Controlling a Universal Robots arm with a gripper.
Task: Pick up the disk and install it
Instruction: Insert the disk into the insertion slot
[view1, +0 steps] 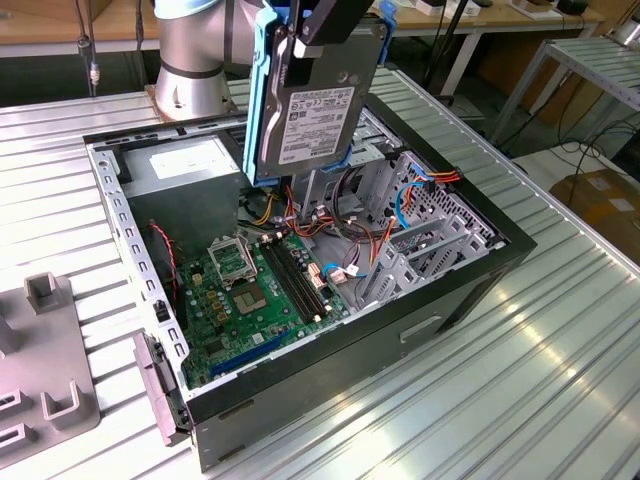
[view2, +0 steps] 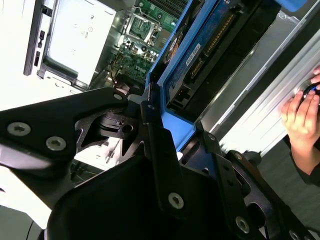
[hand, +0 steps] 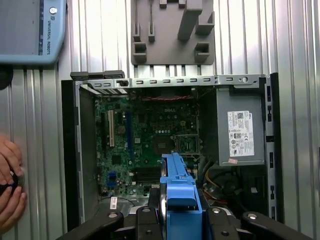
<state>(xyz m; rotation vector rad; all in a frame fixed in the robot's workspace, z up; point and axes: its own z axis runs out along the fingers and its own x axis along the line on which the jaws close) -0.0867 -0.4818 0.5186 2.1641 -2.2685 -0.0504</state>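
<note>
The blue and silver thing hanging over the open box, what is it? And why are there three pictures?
It is a computer's disk, held by a robot arm in its gripper, above an open computer case lying on a ribbed metal table. The green board inside is the computer's circuitry. The exterior view comes from a camera off the arm. Both wrist views come from cameras riding on the arm, looking past the gripper. A grey holder lies beside the case, and a person's hand is nearby.
</note>
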